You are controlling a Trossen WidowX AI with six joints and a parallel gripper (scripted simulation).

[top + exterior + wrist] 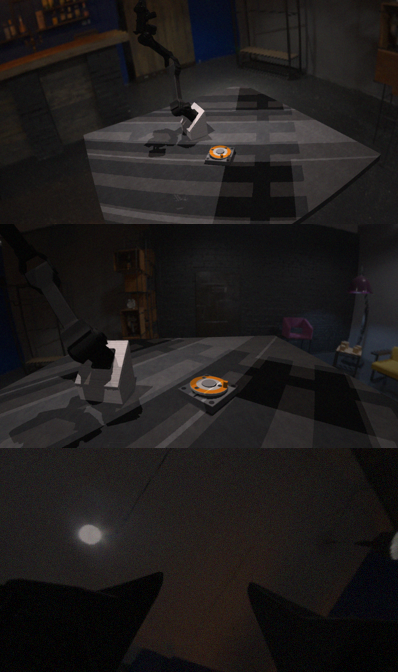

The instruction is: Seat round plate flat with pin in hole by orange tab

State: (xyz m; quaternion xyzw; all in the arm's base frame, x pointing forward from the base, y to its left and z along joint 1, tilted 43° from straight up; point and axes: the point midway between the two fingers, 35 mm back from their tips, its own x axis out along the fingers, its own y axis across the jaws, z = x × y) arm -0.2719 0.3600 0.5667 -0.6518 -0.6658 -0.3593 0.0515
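The round plate (211,153) (197,390), with an orange ring and pale centre, sits around the grey post (219,150) (208,382) on the dark square base (210,161) (222,397). In the exterior view its rim rests flat on the base. The orange tab (221,155) (225,383) is at the plate's near side in the top view and right side in the exterior view. A dark hole (219,385) is beside it. The pin cannot be made out. My gripper (205,581) is open and empty, high up and far from the plate.
The pale wedge-shaped arm mount (198,131) (124,374) stands beside the base, behind it in the top view and to its left in the exterior view. The arm (160,49) (57,299) rises from it. The wrist view shows the dark ceiling and a round light (90,534).
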